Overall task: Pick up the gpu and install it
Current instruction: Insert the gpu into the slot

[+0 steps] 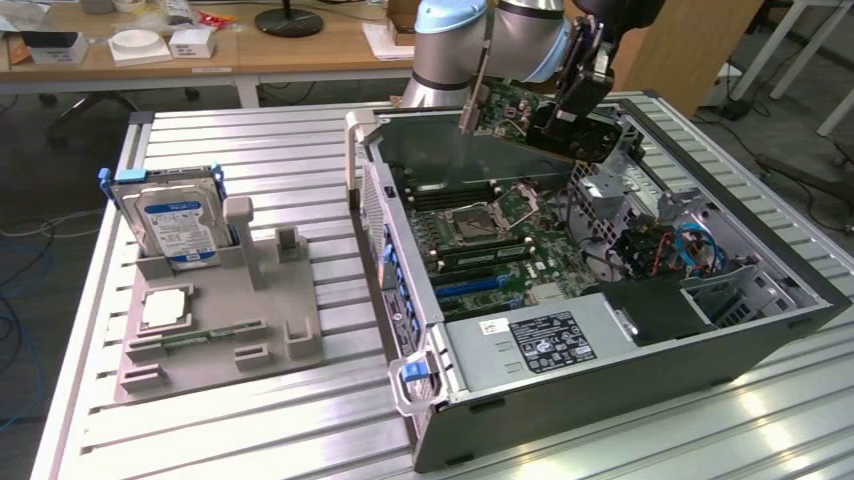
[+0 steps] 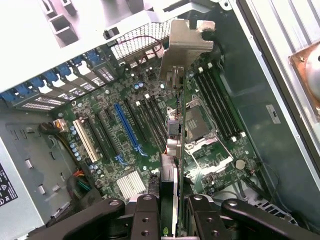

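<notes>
The end effector (image 1: pixel 571 108) pinches the gpu (image 1: pixel 511 100) between its fingers and holds it in the air above the open computer case (image 1: pixel 601 400), over the end of the case nearest the back edge of the tabletop (image 1: pixel 267 430). In the wrist view the card hangs edge-on over the motherboard (image 2: pixel 145 115) (metal bracket end farthest from the fingers), not seated in any slot. A hard drive (image 1: pixel 174 225) stands in the grey holder (image 1: pixel 254 330) near the tabletop edge on the exterior view's left.
</notes>
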Robot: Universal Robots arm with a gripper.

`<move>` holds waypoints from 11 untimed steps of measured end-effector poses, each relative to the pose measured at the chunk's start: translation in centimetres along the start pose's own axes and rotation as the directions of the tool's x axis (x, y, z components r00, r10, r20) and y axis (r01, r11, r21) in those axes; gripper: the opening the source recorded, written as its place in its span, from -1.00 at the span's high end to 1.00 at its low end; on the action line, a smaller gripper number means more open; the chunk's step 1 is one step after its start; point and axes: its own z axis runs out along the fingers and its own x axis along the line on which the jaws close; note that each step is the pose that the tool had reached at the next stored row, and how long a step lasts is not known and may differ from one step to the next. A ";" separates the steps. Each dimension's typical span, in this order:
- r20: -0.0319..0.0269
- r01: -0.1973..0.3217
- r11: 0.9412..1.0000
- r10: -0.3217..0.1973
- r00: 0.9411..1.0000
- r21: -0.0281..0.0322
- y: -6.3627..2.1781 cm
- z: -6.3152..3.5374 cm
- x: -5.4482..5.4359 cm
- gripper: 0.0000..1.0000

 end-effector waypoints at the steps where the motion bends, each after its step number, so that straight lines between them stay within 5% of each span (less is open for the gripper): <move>1: 0.000 0.006 1.000 -0.006 1.000 0.000 0.00 0.00 0.0 0.47; 11: -0.003 0.065 0.998 -0.065 0.998 -0.004 -0.01 -0.01 0.0 0.47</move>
